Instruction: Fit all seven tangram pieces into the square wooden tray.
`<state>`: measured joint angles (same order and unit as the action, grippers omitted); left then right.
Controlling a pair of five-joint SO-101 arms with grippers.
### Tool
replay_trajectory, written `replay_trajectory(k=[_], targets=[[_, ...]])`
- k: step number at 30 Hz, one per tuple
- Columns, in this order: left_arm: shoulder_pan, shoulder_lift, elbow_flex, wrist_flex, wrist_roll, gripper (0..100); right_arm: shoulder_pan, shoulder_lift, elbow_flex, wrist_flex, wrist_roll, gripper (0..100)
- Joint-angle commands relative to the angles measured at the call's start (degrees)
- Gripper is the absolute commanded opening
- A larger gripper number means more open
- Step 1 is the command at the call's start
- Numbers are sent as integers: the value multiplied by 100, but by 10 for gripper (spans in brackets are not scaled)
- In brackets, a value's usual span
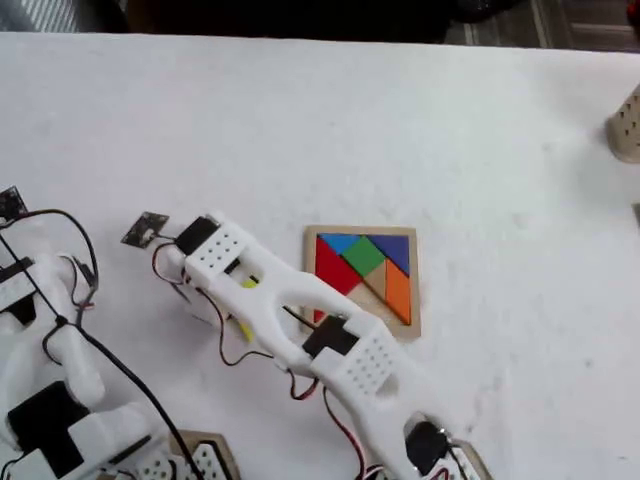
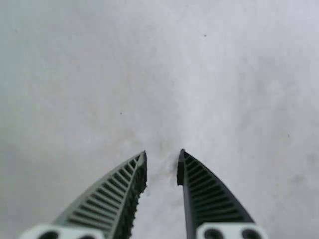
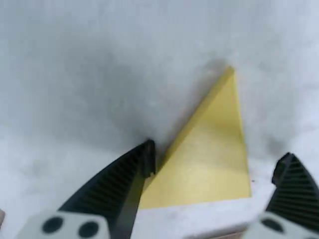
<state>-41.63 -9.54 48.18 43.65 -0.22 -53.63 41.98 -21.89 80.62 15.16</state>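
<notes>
The square wooden tray [image 1: 311, 236] lies mid-table and holds red [image 1: 330, 268], blue [image 1: 340, 243], green [image 1: 362, 256], dark blue [image 1: 394, 248] and orange [image 1: 398, 290] pieces; a bare wood patch shows between the red and the orange. A yellow triangle [image 3: 209, 164] lies flat on the white table to the left of the tray, partly covered by the right arm [image 1: 290, 300] in the high view. My right gripper [image 3: 218, 157] is open, its fingers either side of the triangle. My left gripper [image 2: 162, 160] hangs over bare table, narrowly open and holding nothing.
The left arm [image 1: 50, 400] sits at the table's lower left with black cables [image 1: 90, 260] looping around it. Two small black boards [image 1: 150, 228] lie near the arms. A beige perforated object [image 1: 625, 125] stands at the right edge.
</notes>
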Motion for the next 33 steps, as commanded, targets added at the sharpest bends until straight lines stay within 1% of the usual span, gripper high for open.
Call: replay_trajectory(k=[1, 3, 6, 9, 13, 15, 17, 19, 21, 23, 25, 28, 30, 33], targets=[[75, -233, 9, -70, -62, 132, 84, -92, -62, 145, -18, 369], [75, -233, 9, -70, -62, 132, 154, -514, -53, 418, 97, 369], [92, -233, -9, -44, -44, 132, 426, -1596, 149, 884, 264, 369], [259, -277, -9, 35, -35, 132, 901, -2826, 949, 1007, 431, 369], [769, -277, -290, 835, -26, 132, 1552, -4303, 2866, 330, 563, 368], [1121, -277, -369, 1222, -62, 132, 1710, -5033, 3851, -119, 774, 368], [1499, -286, -378, 1451, -97, 134, 1807, -5666, 4695, -523, 782, 368], [1921, -286, -378, 1538, -440, 135, 1868, -6185, 5415, -963, 782, 368], [2281, -286, -378, 1556, -703, 135, 1895, -6475, 5969, -1393, 536, 368], [2457, -286, -369, 1521, -721, 136, 1824, -6475, 6259, -1719, 290, 368], [2413, -286, -360, 1327, -721, 136, 1587, -6308, 6303, -1912, 211, 368], [2035, -286, -343, 1152, -747, 146, 1262, -5912, 6303, -2211, 158, 368], [2062, -286, -334, 1169, -747, 190, 1244, -5710, 6303, -2387, -9, 368], [2642, -286, -343, 1354, -747, 273, 1604, -5684, 6198, -2229, -62, 368]])
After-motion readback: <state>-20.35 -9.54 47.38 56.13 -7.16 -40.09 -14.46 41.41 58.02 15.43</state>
